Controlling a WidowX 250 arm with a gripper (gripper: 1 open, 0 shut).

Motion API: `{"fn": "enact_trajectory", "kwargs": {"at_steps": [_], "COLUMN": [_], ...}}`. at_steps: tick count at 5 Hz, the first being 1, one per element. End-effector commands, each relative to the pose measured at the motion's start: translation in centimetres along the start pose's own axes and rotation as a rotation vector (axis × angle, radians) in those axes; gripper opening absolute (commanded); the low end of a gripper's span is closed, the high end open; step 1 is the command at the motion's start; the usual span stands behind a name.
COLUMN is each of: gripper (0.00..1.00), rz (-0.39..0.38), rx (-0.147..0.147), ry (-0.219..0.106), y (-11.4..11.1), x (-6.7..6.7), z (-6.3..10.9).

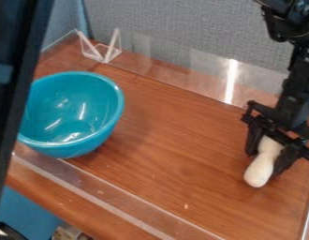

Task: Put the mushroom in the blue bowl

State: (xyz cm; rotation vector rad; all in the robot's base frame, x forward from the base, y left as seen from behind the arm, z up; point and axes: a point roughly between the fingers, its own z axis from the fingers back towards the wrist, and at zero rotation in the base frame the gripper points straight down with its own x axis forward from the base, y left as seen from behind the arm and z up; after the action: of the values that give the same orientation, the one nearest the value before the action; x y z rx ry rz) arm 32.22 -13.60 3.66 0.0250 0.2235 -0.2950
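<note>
While the gripper (272, 150) is closed on the upper end of the mushroom (259, 170), the pale stem end hangs below the jaws, at or just above the bench (169, 141); contact with the wood cannot be confirmed from this view. The grip sits high on the mushroom, which leaves most of its body free below the fingers, so it should clear the bowl rim only if lifted further. The blue bowl (64, 113) stands upright and empty at the left side of the bench, well apart from the mushroom, with open wood between them. That gap is the path the load must cross.

The arm descends from the top right corner, its black links nearly vertical, and the gripper points steeply downward with a slight tilt. A clear plastic wall (195, 66) borders the far edge of the bench, and a small clear stand (105, 45) sits at the far left corner. A dark out-of-focus bar (20, 112) crosses the left foreground and hides part of the bowl's left side.
</note>
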Motion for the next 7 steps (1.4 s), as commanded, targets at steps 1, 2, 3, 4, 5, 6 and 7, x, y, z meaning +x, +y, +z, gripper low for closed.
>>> {"fn": "enact_trajectory", "kwargs": {"at_steps": [1, 2, 3, 4, 5, 6, 7], "gripper": [0.0, 0.0, 0.0, 0.0, 0.0, 0.0, 0.0], "rz": [-0.008, -0.012, -0.013, -0.009, -0.001, 0.031, 0.126], "rx": [-0.009, -0.007, -0.002, 0.003, 0.0, 0.007, 0.014], "ry": [-0.101, -0.106, -0.108, -0.107, -0.143, -0.165, -0.176], "y": [-0.5, -0.8, -0.9, -0.7, 0.3, 3.0, 7.1], "x": [0.5, 0.7, 0.8, 0.7, -0.9, -4.2, -8.0], "z": [3.5, 3.7, 3.9, 4.2, 6.3, 8.5, 10.1]}}
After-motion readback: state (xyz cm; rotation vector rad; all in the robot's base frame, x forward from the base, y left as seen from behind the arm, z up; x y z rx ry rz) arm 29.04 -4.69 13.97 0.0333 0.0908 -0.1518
